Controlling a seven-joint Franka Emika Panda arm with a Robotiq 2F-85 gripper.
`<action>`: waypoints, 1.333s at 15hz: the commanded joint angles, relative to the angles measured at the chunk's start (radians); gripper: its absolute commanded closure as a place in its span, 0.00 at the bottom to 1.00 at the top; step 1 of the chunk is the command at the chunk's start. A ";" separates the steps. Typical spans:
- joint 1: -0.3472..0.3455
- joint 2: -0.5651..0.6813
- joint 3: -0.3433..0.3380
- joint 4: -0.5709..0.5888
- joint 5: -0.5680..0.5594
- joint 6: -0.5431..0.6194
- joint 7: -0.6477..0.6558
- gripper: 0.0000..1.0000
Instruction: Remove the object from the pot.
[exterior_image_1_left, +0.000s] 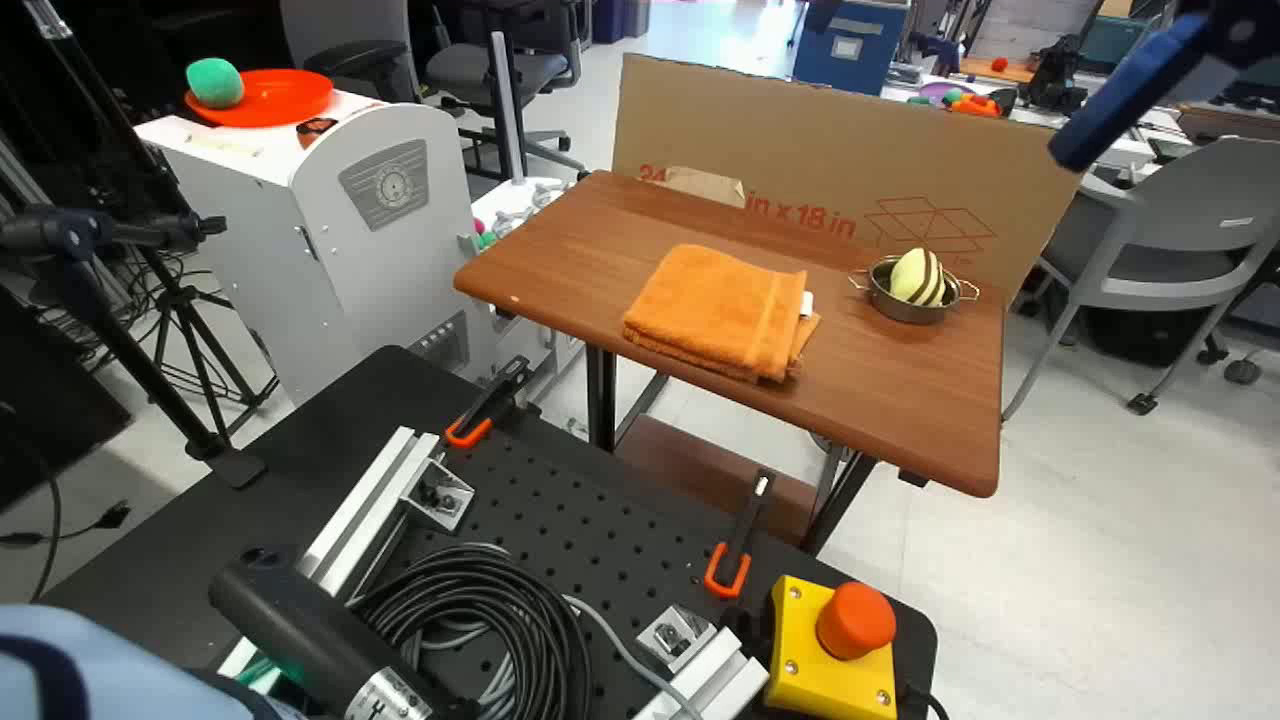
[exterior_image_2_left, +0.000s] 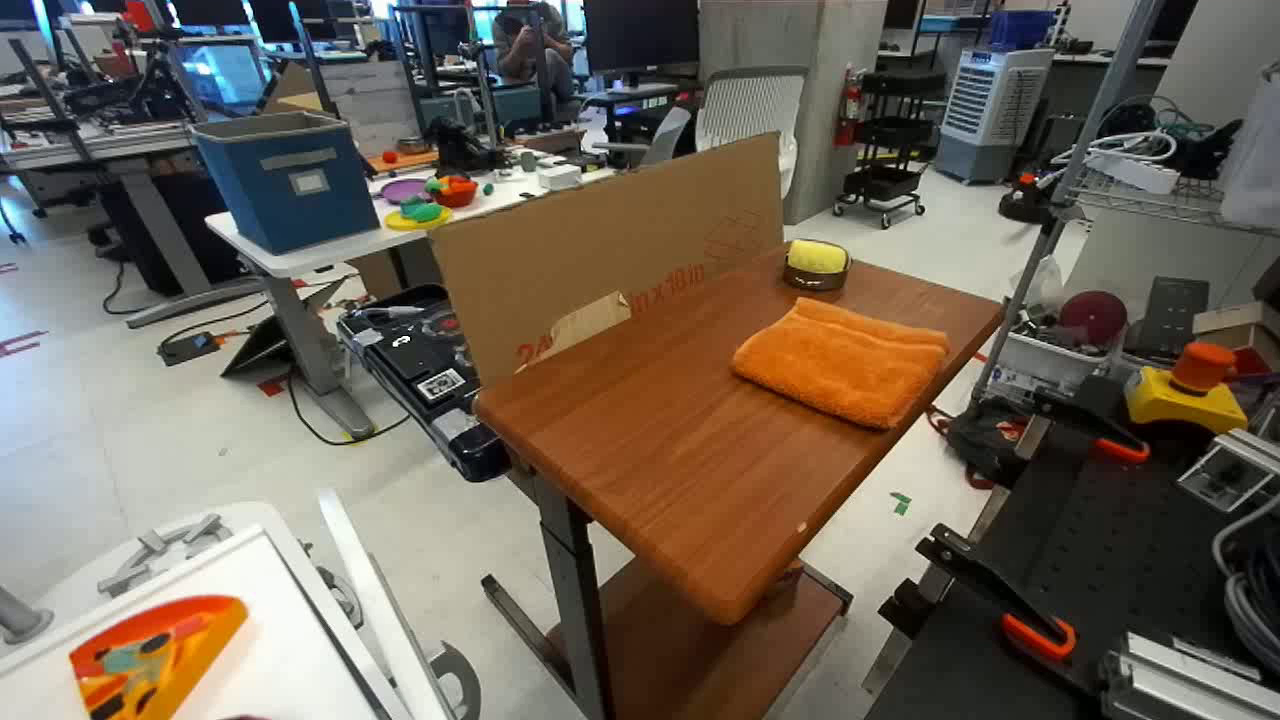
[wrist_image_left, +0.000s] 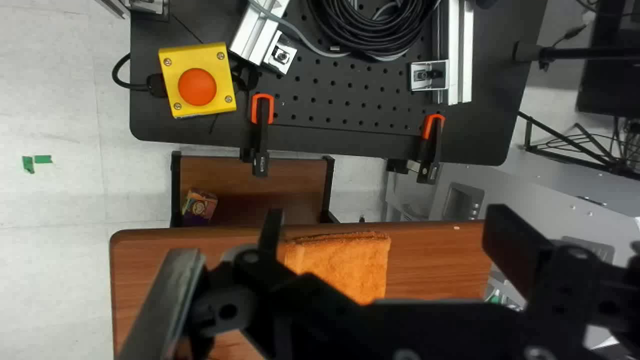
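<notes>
The gripper (wrist_image_left: 345, 245) has its fingers (wrist_image_left: 515, 250) spread wide apart, with just air between them. In the wrist view, it covers part of a folded orange cloth (wrist_image_left: 345, 267) on the table (wrist_image_left: 435, 270). Both exterior views show a round yellow thing (exterior_image_1_left: 915, 277) sitting in a small pot (exterior_image_1_left: 905, 311); neither can be made out in the wrist view. The thing's dark stripes show in an exterior view, along with the pot's two thin handles (exterior_image_1_left: 974, 290). The yellow thing is well apart from the fingers.

Hand (wrist_image_left: 347, 240) — blurred, cropped (wrist view)
</notes>
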 joint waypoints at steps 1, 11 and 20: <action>-0.032 0.009 0.027 0.001 0.015 -0.001 -0.015 0.00; -0.007 0.306 0.118 0.119 0.045 0.140 0.196 0.00; -0.026 0.854 0.189 0.589 0.114 0.168 0.199 0.00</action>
